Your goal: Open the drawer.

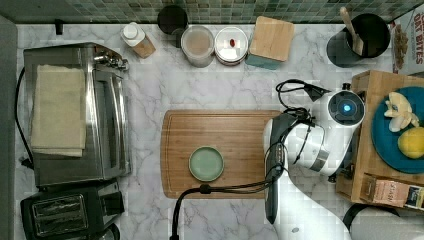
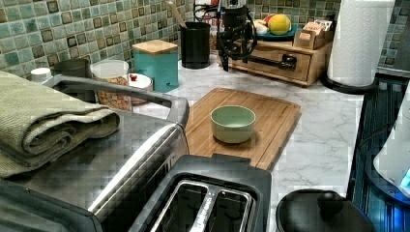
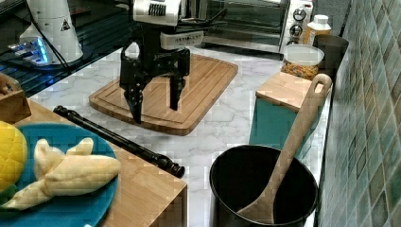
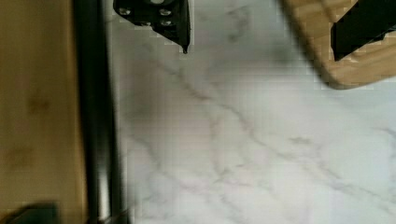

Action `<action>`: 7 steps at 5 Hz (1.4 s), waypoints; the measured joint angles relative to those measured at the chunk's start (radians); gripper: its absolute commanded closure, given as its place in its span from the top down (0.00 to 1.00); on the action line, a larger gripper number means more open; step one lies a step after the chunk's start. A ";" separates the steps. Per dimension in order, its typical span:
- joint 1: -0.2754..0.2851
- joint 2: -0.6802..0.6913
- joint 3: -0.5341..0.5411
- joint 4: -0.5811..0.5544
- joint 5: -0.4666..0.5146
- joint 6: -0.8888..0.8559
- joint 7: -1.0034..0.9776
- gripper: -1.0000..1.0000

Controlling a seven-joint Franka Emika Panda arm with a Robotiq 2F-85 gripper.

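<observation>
The drawer (image 2: 303, 67) is a light-wood box unit at the far right of the left view, and its front sits flush. A long black bar handle (image 2: 270, 61) runs across that front, and the handle (image 3: 118, 139) also shows along the unit's wooden top edge (image 3: 146, 189). My gripper (image 3: 155, 105) hangs open and empty over the marble, between the cutting board and the handle, a short way off the bar. In the wrist view my gripper (image 4: 261, 44) points down at bare marble, with the handle (image 4: 95, 116) and drawer wood (image 4: 32, 116) beside one finger (image 4: 177, 28).
A bamboo cutting board (image 1: 225, 130) holds a green bowl (image 1: 206, 163). A blue plate (image 3: 66, 208) with banana and lemon sits on the drawer unit. A black utensil pot (image 3: 265, 189), teal canister (image 3: 279, 113), paper towel roll (image 2: 358, 41) and toaster oven (image 1: 75, 112) stand around.
</observation>
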 measured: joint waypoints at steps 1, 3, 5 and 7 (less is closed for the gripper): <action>0.021 -0.012 0.022 -0.031 0.012 -0.018 0.042 1.00; 0.081 -0.085 0.128 -0.133 0.092 0.005 0.043 1.00; 0.149 -0.124 0.213 -0.166 0.147 0.091 0.043 1.00; 0.182 -0.129 0.227 -0.193 0.147 0.098 0.043 1.00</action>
